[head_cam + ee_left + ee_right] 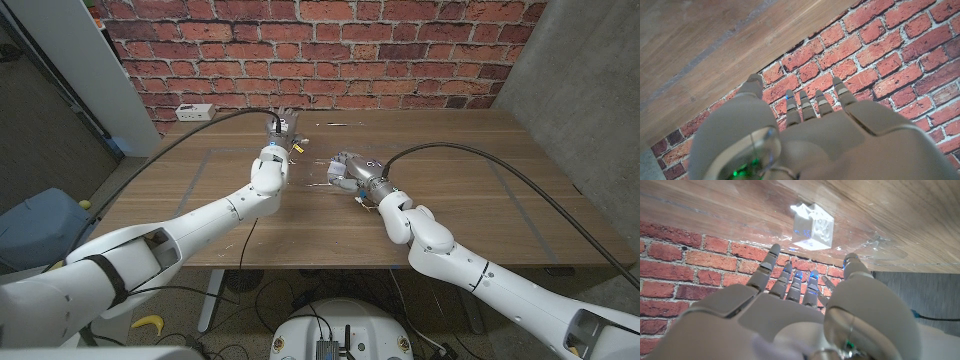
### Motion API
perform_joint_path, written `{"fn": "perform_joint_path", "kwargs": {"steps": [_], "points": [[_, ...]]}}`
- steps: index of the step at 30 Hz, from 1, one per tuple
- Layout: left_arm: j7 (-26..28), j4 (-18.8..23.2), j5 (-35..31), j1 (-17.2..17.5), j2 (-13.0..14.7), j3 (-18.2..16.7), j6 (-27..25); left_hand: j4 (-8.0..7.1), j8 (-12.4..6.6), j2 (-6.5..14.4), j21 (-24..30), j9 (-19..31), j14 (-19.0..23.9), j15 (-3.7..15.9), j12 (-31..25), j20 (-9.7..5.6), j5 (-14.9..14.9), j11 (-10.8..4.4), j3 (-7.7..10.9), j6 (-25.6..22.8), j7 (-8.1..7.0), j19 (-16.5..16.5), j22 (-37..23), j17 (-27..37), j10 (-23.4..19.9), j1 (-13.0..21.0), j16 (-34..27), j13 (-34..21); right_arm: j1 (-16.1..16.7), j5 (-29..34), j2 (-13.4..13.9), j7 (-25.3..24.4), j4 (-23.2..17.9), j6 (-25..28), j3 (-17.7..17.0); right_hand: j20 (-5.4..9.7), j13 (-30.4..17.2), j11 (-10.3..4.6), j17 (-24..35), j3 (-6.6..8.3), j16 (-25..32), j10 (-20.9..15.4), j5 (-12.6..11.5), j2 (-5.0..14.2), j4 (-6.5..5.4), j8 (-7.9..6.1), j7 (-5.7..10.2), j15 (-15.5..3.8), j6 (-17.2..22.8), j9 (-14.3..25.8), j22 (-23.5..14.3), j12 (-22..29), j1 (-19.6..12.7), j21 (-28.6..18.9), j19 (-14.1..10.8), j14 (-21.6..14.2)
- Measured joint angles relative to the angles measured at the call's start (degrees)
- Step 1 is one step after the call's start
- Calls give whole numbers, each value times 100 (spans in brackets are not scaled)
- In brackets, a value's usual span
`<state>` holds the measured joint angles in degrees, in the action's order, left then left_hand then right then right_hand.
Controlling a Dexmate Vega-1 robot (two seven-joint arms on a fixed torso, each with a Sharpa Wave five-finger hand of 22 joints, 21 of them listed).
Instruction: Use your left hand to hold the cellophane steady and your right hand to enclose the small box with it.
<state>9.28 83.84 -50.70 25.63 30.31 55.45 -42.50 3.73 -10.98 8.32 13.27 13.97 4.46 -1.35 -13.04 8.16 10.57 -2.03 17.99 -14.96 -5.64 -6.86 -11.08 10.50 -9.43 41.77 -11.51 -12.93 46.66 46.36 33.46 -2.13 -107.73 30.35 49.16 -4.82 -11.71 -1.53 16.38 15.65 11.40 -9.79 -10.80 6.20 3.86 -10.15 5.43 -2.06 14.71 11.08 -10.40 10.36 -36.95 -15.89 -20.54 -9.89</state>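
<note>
One small box (813, 228), perhaps one cellophane (862, 242).

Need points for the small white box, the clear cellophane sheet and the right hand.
small white box (813, 228), right wrist view, on its patterned side face.
clear cellophane sheet (875, 243), right wrist view, on its crinkled edge against the table.
right hand (350, 169), head view, on the hand's back.

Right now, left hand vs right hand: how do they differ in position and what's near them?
The left hand is farther back on the table than the right hand. The right hand is at the small box and cellophane; whether the left hand touches the cellophane is unclear. Both have fingers apart, holding nothing.
</note>
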Motion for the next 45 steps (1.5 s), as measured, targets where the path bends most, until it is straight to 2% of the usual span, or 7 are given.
{"fn": "perform_joint_path", "kwargs": {"steps": [9, 10, 14, 27, 32, 41, 45], "points": [[226, 911, 560, 606, 531, -642, 444, 198, -169, 84, 195, -204, 790, 333, -244, -172, 110, -28, 296, -764, -119, -490, -26, -38, -699, 9, -87, 15, -204, 143, -149, 177, 184, 497, 166, 10, 0, -34, 0, -47, 0, 93, 0, 46, -47, 0, 0, 0, -62, -16, 0, 0, 105, 22, 70, 61], [374, 1024, 1109, 692, 610, -728, 1050, 204, -207, 84, 231, -221, 879, 350, -269, -193, 118, -24, 337, -911, -152, -567, -27, -38, -788, 9, -87, 16, -350, 156, -275, 180, 360, 546, 296, 10, -1, -32, 0, -36, 0, 91, 0, 64, -63, 0, 0, 0, -62, -16, 0, 0, 124, 22, 70, 61], [380, 1303, 1508, 899, 836, -941, 1554, 271, -335, 114, 370, -274, 1392, 368, -404, -201, 138, -57, 486, -1600, -129, -845, -64, -38, -1289, -21, -87, 40, -446, 189, -354, 178, 472, 710, 381, 34, -1, -32, 18, -28, 0, 91, 0, 136, -114, 0, 0, -31, -62, -16, 0, 0, 196, 44, 89, 91], [89, 2098, 2257, 1570, 1502, -1566, 2680, 351, -728, 120, 560, -271, 2650, 417, -714, -122, 138, -47, 945, -4072, 856, -1122, -98, -57, -2946, -441, -47, 93, -673, 223, -531, -18, 760, 1100, 601, 63, -1, -41, 26, -47, 34, 144, -1, 191, -142, -24, 0, -31, -62, -16, -1, 0, 250, 44, 79, 91], [249, 2310, 2009, 1794, 1612, -1645, 2789, 332, -1080, 128, 554, 10, 3327, 476, -1000, -305, 103, -123, 964, -4739, 1148, -939, -133, 220, -3714, -610, -412, -123, -786, 224, -622, -95, 898, 1218, 702, 63, -2, -41, 26, -47, 34, 143, -1, 204, -142, -46, 0, -31, -61, -16, -1, 26, 264, 44, 79, 91], [499, 2688, 1091, 2180, 1711, -1702, 2383, 453, -1197, 234, 2074, 321, 4617, 759, -1048, -657, 89, -46, 983, -4610, 1128, -3006, -775, 1184, -3798, -503, -1609, -506, -934, 196, -709, -224, 1065, 1415, 826, 94, -2, -42, 10, -47, 34, 143, 22, 204, -142, -46, 0, -30, -61, -16, -1, 28, 263, 44, 47, 90], [377, 2843, 902, 2291, 1732, -1742, 2182, 457, -1102, 232, 2429, 308, 4529, 805, -1039, -681, 138, -24, 1176, -4464, 1107, -3179, -947, 975, -3804, -505, -1366, -582, -985, 175, -727, -280, 1106, 1484, 867, 94, -2, -21, 10, -47, 34, 163, 21, 204, -142, -46, 0, -30, -61, -15, -1, 28, 263, 44, 47, 90]]}}
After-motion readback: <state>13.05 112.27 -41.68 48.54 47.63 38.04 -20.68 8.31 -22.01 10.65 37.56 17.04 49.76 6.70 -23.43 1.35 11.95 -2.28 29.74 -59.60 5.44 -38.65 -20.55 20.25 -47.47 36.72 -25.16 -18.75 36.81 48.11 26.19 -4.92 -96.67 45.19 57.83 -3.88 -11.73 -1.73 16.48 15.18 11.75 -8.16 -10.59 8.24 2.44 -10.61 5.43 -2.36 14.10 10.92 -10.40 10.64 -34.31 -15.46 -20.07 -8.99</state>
